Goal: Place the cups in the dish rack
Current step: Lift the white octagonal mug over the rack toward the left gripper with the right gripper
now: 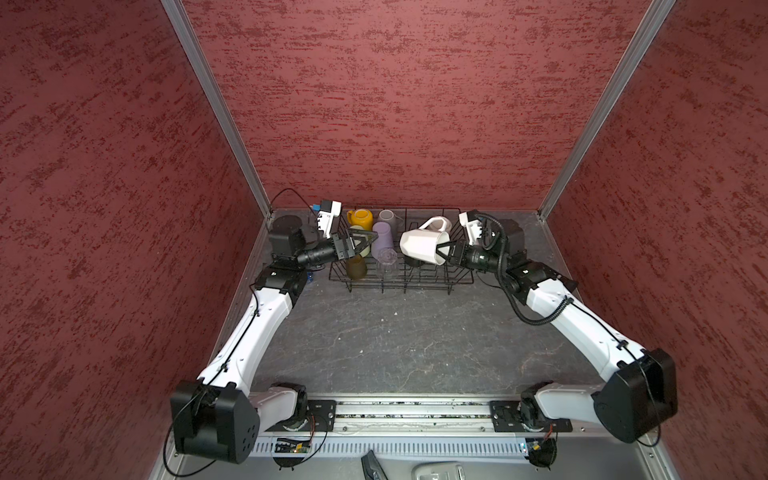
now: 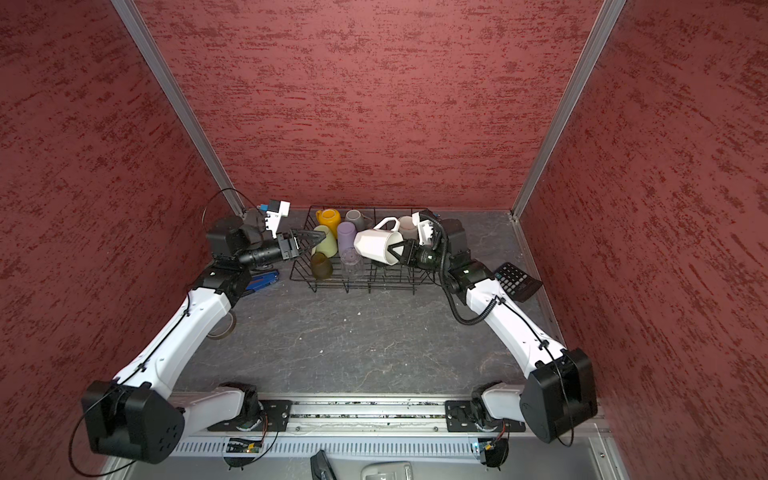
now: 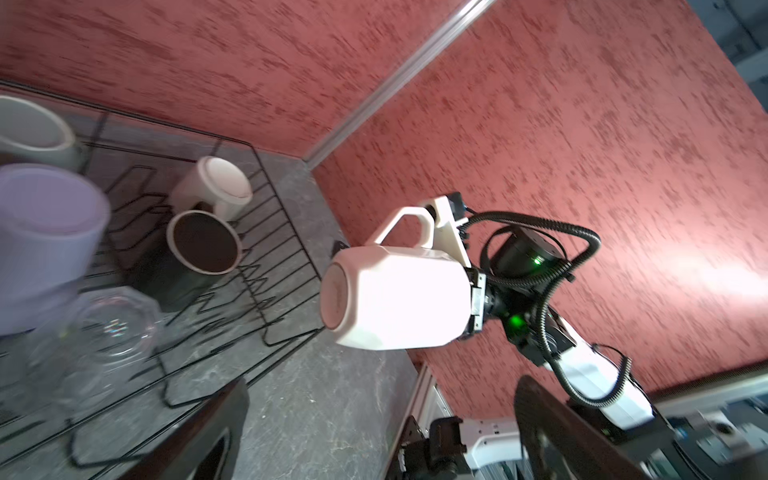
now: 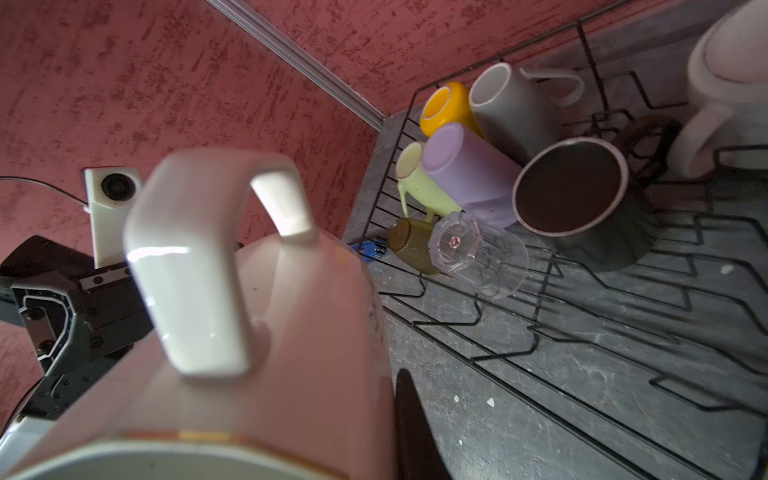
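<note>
At centre frame in both top views, locate the dish rack (image 1: 419,277) on the table (image 1: 395,345). Above its right half, your right gripper (image 1: 442,250) clamps the rim of the white faceted mug (image 1: 422,245), tipped sideways. Your left gripper (image 1: 365,242) stands wide and empty over the left edge.

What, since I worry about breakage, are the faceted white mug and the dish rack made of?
The faceted white mug: probably glazed ceramic; glossy, with bright highlights on its handle. The dish rack: thin bent metal wire, seemingly black-coated, fairly matte.
</note>
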`<state>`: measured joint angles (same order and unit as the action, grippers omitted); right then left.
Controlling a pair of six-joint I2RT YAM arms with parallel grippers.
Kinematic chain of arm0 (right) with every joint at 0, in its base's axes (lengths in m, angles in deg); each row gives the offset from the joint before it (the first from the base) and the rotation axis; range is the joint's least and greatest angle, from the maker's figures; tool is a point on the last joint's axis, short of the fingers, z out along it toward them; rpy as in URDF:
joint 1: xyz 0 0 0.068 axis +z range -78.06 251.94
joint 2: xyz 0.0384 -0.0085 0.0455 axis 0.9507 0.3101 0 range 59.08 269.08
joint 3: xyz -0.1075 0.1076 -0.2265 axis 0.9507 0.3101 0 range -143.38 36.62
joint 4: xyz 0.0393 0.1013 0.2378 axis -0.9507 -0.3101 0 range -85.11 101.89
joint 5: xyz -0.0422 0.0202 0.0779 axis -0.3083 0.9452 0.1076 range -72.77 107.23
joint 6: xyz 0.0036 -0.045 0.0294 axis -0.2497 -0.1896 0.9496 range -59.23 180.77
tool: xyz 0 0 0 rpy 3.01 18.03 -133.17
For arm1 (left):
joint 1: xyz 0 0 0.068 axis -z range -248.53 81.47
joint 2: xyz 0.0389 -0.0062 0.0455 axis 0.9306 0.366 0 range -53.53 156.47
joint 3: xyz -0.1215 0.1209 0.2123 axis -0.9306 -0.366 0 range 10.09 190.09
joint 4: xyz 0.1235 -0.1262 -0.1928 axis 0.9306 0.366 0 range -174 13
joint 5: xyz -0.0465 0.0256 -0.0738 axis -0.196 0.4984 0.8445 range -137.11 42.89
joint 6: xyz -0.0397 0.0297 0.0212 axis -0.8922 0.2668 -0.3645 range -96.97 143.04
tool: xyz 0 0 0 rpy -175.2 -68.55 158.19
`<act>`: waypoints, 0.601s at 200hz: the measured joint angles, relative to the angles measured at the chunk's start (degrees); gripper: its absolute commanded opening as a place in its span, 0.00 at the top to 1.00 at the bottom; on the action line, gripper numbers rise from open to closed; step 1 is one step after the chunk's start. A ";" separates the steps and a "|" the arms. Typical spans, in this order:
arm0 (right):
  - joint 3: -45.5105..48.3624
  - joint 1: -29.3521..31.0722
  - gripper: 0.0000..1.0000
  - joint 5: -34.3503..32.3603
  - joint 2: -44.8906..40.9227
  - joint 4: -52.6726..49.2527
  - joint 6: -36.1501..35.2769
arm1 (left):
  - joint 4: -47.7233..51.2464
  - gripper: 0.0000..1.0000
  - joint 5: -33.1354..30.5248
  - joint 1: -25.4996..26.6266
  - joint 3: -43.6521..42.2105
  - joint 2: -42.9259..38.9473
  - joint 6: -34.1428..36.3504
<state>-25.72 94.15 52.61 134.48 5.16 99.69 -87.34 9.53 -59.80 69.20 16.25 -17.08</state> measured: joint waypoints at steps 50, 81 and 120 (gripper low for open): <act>0.00 -0.07 1.00 8.02 0.00 8.17 1.33 | -10.19 0.00 4.90 3.96 1.16 6.32 -4.48; 0.59 -0.09 1.00 11.06 0.00 12.28 3.26 | -15.50 0.00 7.04 5.92 1.22 9.11 -7.26; 2.60 -0.09 1.00 14.14 0.17 17.77 6.38 | -22.97 0.00 9.86 8.13 2.08 11.72 -10.88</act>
<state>-23.12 94.07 66.75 134.65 22.93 106.07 -110.31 19.39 -51.67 71.28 27.97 -27.97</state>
